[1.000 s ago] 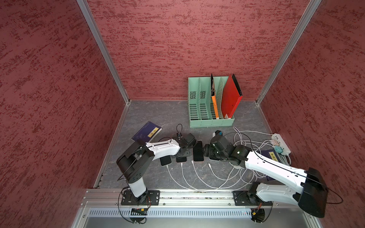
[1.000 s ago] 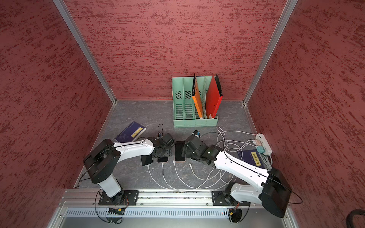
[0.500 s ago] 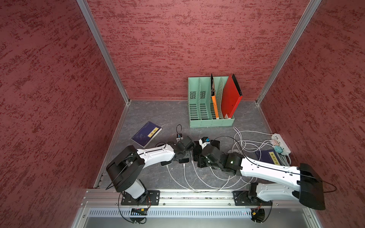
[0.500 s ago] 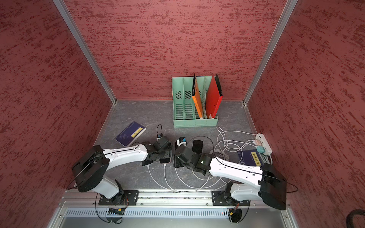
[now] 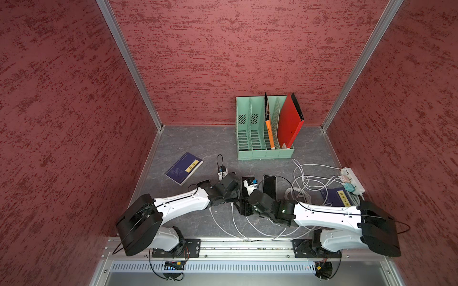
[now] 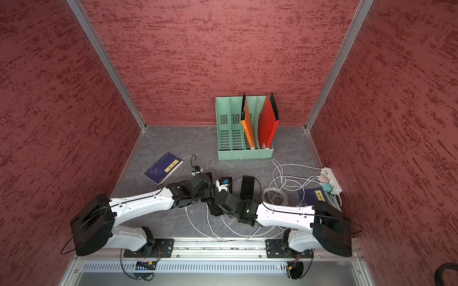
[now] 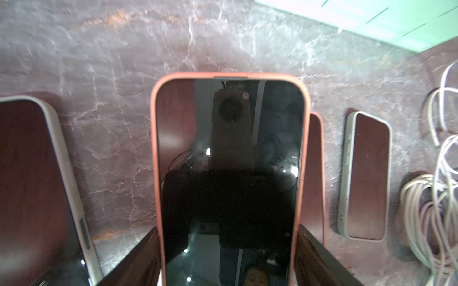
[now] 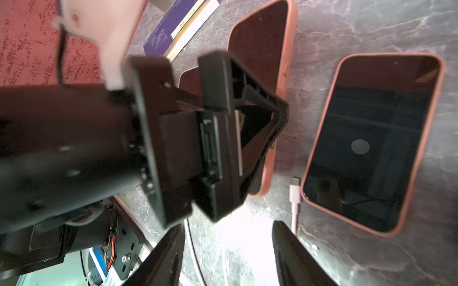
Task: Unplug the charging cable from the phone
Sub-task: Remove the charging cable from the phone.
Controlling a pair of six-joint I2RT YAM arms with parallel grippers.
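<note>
The phone [image 7: 228, 148], black-screened in a salmon case, is held tilted above the grey floor. My left gripper [image 7: 228, 230] is shut on its two long edges. In the right wrist view this phone [image 8: 262, 49] is partly hidden behind the left gripper's black fingers [image 8: 247, 111]. The charging cable's pink plug [image 8: 295, 188] lies loose on the floor, in no port, between this phone's end and a second salmon-cased phone [image 8: 371, 143]. My right gripper [image 8: 228, 230] hangs open just in front of the plug, nothing between its fingers. In both top views the grippers [image 5: 234, 189] [image 5: 243, 206] almost touch.
A white-cased phone [image 7: 37, 185] and a grey-cased one [image 7: 364, 175] flank the salmon pair. Coiled white cables [image 5: 304, 188] run to a power strip [image 5: 352, 179] at right. A blue booklet [image 5: 183, 168] lies at left, another [image 5: 337, 196] at right. A green file rack [image 5: 265, 138] stands behind.
My right arm has swung left and toward the front rail, from beside the phones to just in front of them. The left arm has swung its elbow left and toward the front rail, its gripper staying at the phone.
</note>
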